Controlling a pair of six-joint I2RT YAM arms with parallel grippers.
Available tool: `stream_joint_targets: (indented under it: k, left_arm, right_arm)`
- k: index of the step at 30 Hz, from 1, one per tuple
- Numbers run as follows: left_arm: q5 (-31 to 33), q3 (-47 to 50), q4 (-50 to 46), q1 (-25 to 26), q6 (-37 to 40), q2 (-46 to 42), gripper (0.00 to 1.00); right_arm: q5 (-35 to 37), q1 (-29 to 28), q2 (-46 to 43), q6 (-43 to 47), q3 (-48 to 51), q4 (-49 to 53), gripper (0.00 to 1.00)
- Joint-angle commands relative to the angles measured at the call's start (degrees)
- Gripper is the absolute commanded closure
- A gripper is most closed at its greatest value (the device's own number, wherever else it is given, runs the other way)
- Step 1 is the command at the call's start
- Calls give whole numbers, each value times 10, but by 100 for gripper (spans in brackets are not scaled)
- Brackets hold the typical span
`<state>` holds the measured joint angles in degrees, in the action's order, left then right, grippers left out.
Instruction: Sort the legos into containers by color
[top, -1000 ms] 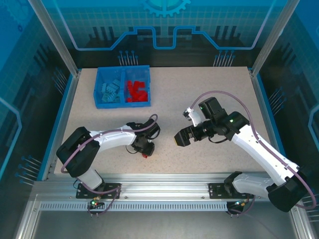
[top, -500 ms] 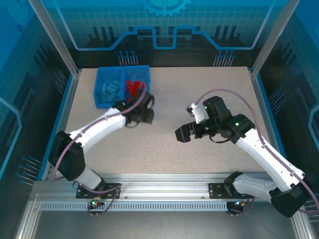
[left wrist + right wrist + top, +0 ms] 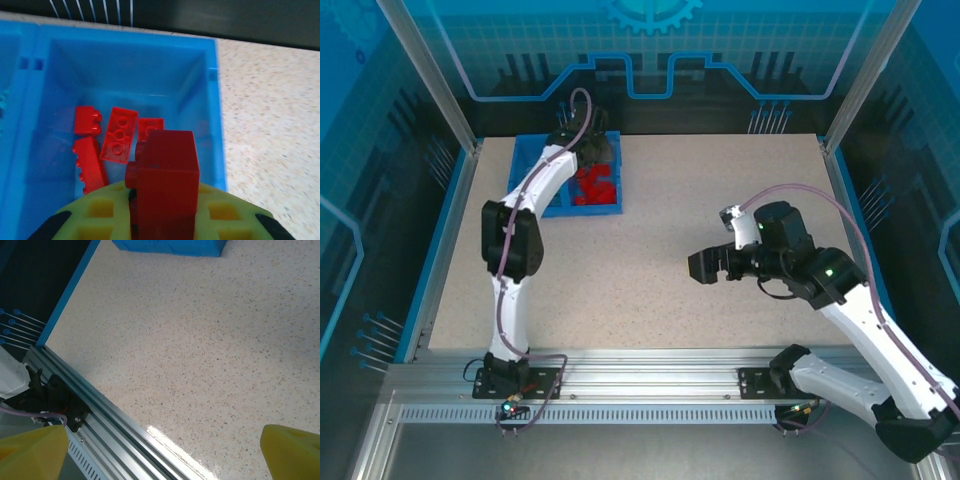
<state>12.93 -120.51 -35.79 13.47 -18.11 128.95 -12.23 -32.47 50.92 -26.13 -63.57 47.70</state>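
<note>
Crossing the table [image 3: 720, 200] to the bin [image 3: 212, 100], my left gripper [image 3: 162, 222] now pinches a red brick [image 3: 167, 170] lengthwise, studs leftward; right gripper [image 3: 165, 450] gapes.

1. The table [image 3: 720, 190] right of the bin [image 3: 592, 209] lies bare, open right up to the bin's right wall.
2. The left arm [image 3: 525, 215] lies over the bin's left compartment, barring the front-left approach.
3. Red legos [image 3: 118, 135] crowd the near half of the bin's right compartment; the far half holds some too.
4. The left gripper [image 3: 162, 222], clamping a red brick [image 3: 167, 170], hangs above that compartment.
</note>
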Motion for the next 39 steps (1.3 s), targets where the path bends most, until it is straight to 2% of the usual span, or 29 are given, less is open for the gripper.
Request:
stream_joint_targets:
  k: [1, 4, 7, 11, 15, 17, 23, 27, 31, 35, 39]
  left_arm:
    - [-32, -80, -22, -22, -23, 48, 89]
    - [-102, -121, -7, -34, -19, 87, 77]
    - [-115, -145, -4, -36, -19, 106, 61]
    - [-128, -150, -8, -39, -29, 98, 57]
    - [-157, -101, 9, -38, -34, 40, 57]
    - [-169, -36, 46, -37, -41, -21, 57]
    - [-174, 279, 204, -10, -39, -299, 52]
    - [-135, 473, 254, 25, 5, -501, 46]
    - [-68, 623, 247, 51, 39, -674, 38]
    - [9, 748, 227, 52, 47, -809, 32]
    - [77, 875, 266, 51, 93, -892, 26]
  right_arm:
    - [19, 7, -34, -19, 9, 25, 0]
    - [31, 7, -51, -20, 5, 41, 0]
    - [37, 7, -58, -23, 1, 52, 0]
    - [34, 8, -63, -28, -1, 48, 0]
    - [60, 7, -64, -28, 3, 43, 0]
    - [109, 8, -70, -35, 13, 43, 0]
    - [313, 10, -116, -27, 93, -4, 0]
    - [421, 15, -153, 41, 187, -105, 0]
    - [489, 37, -149, 116, 267, -216, 0]
    - [506, 96, -108, 170, 358, -354, 0]
    - [426, 201, -24, 149, 413, -487, 0]
